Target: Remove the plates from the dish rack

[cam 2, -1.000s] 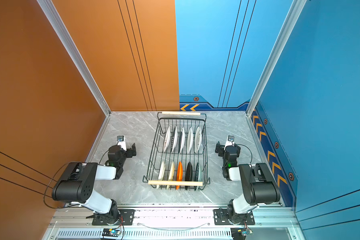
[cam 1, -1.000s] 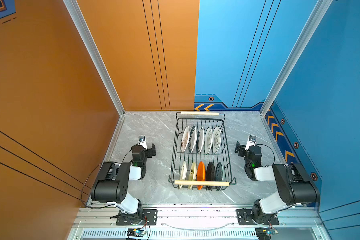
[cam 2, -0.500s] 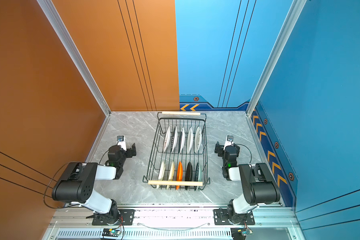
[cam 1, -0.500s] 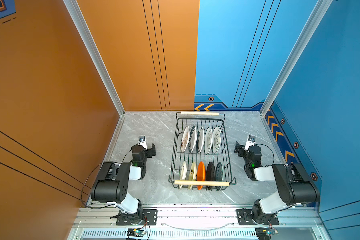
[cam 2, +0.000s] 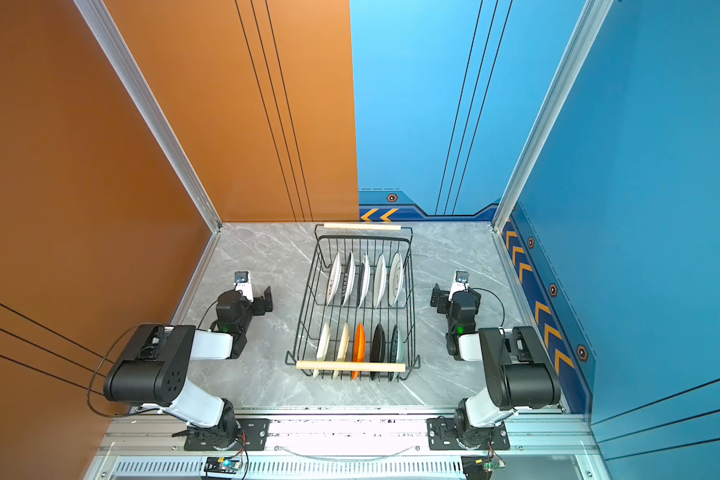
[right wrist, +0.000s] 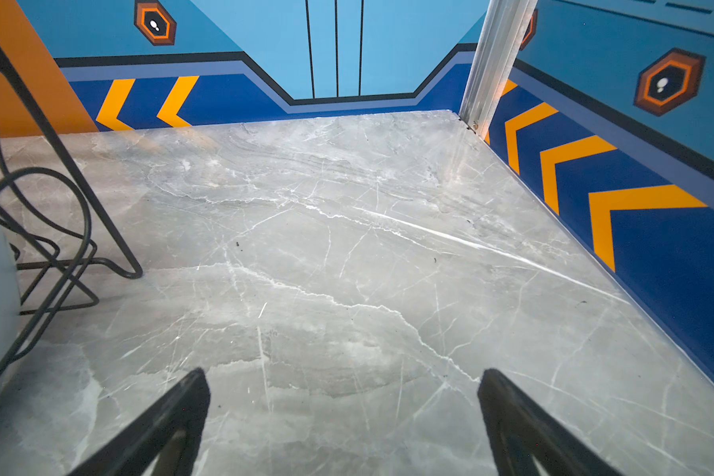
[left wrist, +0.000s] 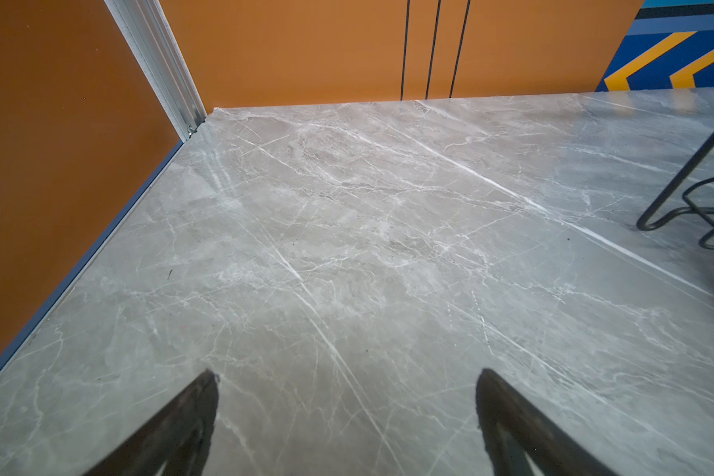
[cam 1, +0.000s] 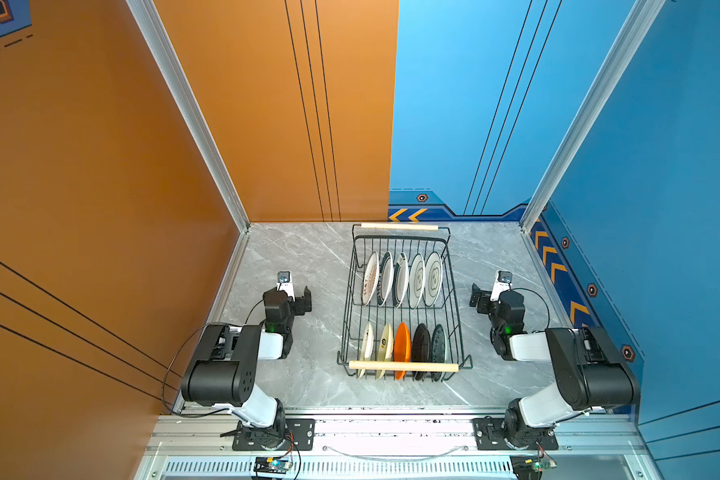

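The black wire dish rack (cam 1: 404, 366) (cam 2: 350, 366) stands mid-table, with a pale wooden handle at its near and far ends. Several large white plates (cam 1: 400, 279) (cam 2: 364, 279) stand on edge in its back row. Smaller plates (cam 1: 402, 349) (cam 2: 359, 345) in cream, orange, black and teal fill the front row. My left gripper (cam 1: 304, 300) (cam 2: 265, 300) (left wrist: 347, 373) rests low to the left of the rack, open and empty over bare marble. To the rack's right, my right gripper (cam 1: 479, 298) (cam 2: 438, 298) (right wrist: 343, 373) is likewise open and empty. Each wrist view catches only a corner of the rack (left wrist: 685, 173) (right wrist: 135, 272).
The grey marble table (cam 1: 308, 257) is walled by orange panels at the left and back left. Blue panels close the back right and right. Bare marble lies on both sides of the rack. The metal rail (cam 1: 391, 428) with both arm bases runs along the front edge.
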Available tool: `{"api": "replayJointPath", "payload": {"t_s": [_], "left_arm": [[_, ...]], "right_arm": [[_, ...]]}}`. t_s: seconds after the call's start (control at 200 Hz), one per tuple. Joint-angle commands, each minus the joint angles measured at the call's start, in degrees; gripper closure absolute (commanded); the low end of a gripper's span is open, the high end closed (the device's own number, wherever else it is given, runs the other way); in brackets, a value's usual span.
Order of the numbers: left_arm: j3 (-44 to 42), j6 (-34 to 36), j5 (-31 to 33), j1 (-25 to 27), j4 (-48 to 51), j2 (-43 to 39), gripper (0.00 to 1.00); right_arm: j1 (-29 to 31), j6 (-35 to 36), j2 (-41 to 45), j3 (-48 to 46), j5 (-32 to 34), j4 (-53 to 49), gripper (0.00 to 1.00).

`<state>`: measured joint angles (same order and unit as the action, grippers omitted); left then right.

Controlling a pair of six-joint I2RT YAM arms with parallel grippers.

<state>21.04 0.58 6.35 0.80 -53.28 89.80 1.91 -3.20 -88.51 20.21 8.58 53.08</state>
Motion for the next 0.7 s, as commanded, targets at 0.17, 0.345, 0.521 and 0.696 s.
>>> {"api": "replayJointPath", "payload": {"t_s": [0.17,0.345,0.521,0.696], "left_arm": [[0.7,-0.1,-0.3,0.4,0.7,-0.4,0.02],[2.2,1.7,1.3,1.9,6.1,-4.2,0.02],[2.0,2.2,2.8,3.1,10.1,-9.1,0.02],[5.4,-1.5,1.8,3.2,23.2,-15.1,0.02]], "right_arm": [[0.1,-0.1,-0.1,1.2,-0.4,-1.0,0.0],[0.5,-1.9,1.9,1.6,5.4,-3.3,0.0],[0.1,-3.0,7.4,1.6,7.4,-8.5,0.0],[-0.1,-4.7,12.8,5.0,8.0,-19.8,0.0]]}}
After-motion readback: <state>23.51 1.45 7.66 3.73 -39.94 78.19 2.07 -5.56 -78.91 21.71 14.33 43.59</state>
